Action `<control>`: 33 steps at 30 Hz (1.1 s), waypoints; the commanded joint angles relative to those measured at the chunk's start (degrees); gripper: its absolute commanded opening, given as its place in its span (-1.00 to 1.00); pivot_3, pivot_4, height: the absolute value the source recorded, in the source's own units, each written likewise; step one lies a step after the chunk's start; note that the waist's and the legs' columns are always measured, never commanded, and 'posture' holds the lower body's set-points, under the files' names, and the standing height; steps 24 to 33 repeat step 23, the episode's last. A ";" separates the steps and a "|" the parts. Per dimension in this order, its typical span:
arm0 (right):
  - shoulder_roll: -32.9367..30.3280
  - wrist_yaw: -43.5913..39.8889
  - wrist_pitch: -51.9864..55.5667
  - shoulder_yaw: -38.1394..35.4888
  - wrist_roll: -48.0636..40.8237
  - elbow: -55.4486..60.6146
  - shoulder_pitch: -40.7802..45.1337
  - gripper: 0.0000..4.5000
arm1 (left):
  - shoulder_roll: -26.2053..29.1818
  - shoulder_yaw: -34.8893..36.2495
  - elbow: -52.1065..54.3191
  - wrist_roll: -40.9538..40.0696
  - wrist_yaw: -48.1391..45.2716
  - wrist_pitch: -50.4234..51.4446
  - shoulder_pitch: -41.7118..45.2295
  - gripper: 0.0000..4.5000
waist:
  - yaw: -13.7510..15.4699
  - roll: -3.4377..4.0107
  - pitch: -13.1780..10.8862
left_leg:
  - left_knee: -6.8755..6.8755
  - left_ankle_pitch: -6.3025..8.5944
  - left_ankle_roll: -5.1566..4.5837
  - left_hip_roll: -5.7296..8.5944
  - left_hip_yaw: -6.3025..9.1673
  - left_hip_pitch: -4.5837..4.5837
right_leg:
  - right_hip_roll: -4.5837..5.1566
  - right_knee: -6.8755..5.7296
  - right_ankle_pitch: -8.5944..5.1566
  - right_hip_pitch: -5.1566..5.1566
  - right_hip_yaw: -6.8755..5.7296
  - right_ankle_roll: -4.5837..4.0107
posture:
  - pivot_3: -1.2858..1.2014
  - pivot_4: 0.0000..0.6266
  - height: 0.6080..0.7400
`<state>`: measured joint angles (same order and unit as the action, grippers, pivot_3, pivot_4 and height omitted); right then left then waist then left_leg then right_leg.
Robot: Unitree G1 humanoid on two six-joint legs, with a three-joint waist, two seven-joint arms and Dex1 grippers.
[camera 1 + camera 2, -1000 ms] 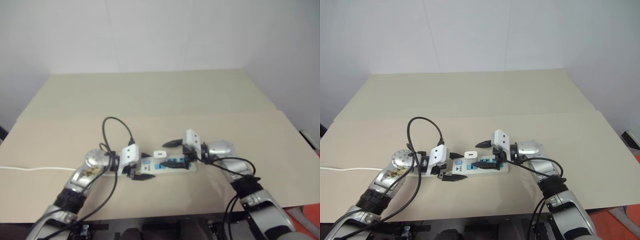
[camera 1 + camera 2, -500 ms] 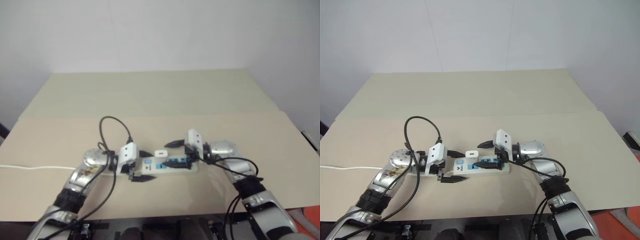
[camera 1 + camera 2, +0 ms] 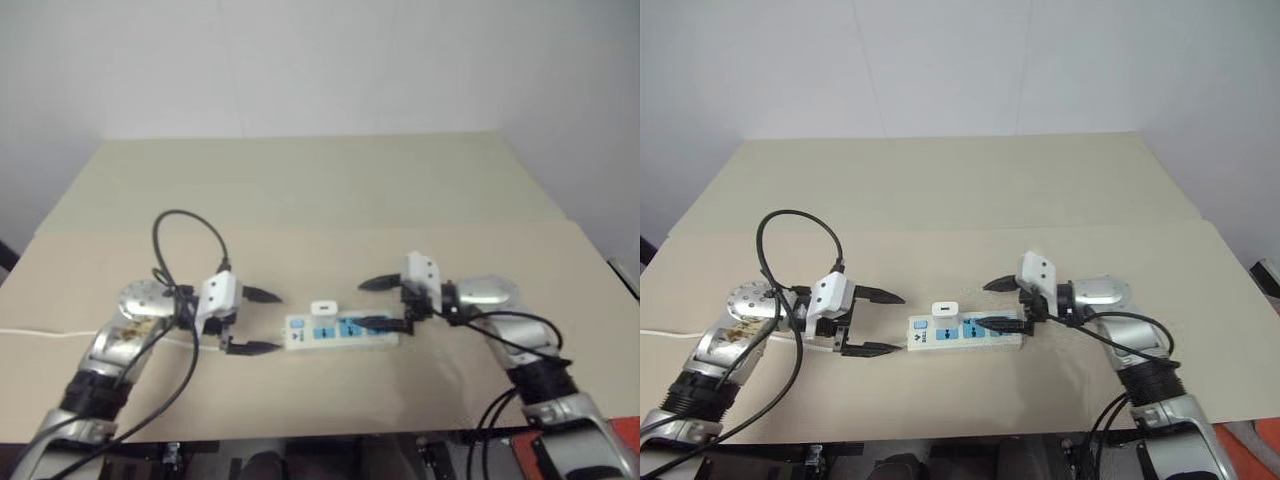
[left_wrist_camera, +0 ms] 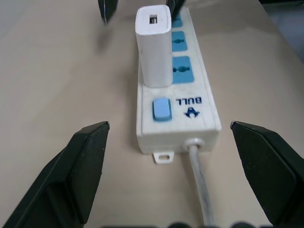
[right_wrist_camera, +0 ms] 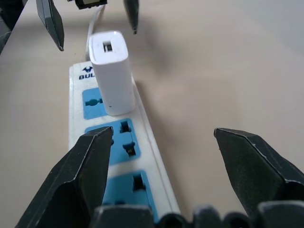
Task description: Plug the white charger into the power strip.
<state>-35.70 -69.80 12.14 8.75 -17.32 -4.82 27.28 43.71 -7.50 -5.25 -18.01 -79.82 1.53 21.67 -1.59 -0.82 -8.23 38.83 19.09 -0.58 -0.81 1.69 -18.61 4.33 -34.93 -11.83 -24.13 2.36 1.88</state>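
The power strip (image 3: pixel 992 335) lies flat on the tan table, its switch end and thin cord (image 4: pixel 199 190) towards my left gripper. Standing upright in the blue socket nearest the switch is the white charger (image 3: pixel 944 309), also clear in the wrist views as the white charger (image 4: pixel 154 47) and the white charger (image 5: pixel 111 71). My left gripper (image 3: pixel 896 322) is open, a short way off the strip's switch end, touching nothing. At the strip's other end my right gripper (image 3: pixel 985 304) is open and empty too, one black finger (image 3: pixel 998 322) hanging over the blue sockets.
The strip's white cord (image 3: pixel 660 333) runs off the table's left edge. A black cable (image 3: pixel 790 225) loops up from my left wrist. A seam crosses the table (image 3: pixel 960 180) behind the strip, with bare surface beyond it.
Both grippers have drawn apart from the strip, the left leftward and the right rightward, each rising a little. The charger stays upright in its socket.
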 commanded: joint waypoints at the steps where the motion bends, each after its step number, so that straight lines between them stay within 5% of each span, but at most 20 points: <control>1: -3.97 -1.05 2.51 -5.04 -3.51 4.95 -1.21 0.80 | 2.54 3.23 0.60 -1.36 -1.96 -0.92 1.50 0.98 | 0.15 -0.02 -0.03 | 0.00 0.00 0.00 0.00 -0.01 -0.01 | 0.00 0.04 0.00 0.01 0.00 0.00 | 0.03 -0.52 1.00; 14: -21.13 -7.03 1.86 -19.46 -7.37 6.88 -10.80 0.80 | 9.50 10.91 3.26 -4.82 -3.45 3.68 2.25 0.98 | 0.84 -0.16 -0.48 | 0.03 0.01 -0.01 -0.01 -0.12 -0.06 | 0.02 0.11 -0.02 0.01 0.02 0.03 | 0.03 -0.52 1.00; 33: -20.74 -2.90 1.67 -23.53 -7.27 8.21 -15.07 0.80 | 11.01 12.98 5.78 -7.11 -3.26 6.86 -0.08 0.98 | 0.60 -0.13 -0.55 | 0.03 0.01 -0.01 -0.02 -0.20 0.10 | 0.01 0.02 -0.03 0.07 0.09 0.04 | 0.03 -0.52 1.00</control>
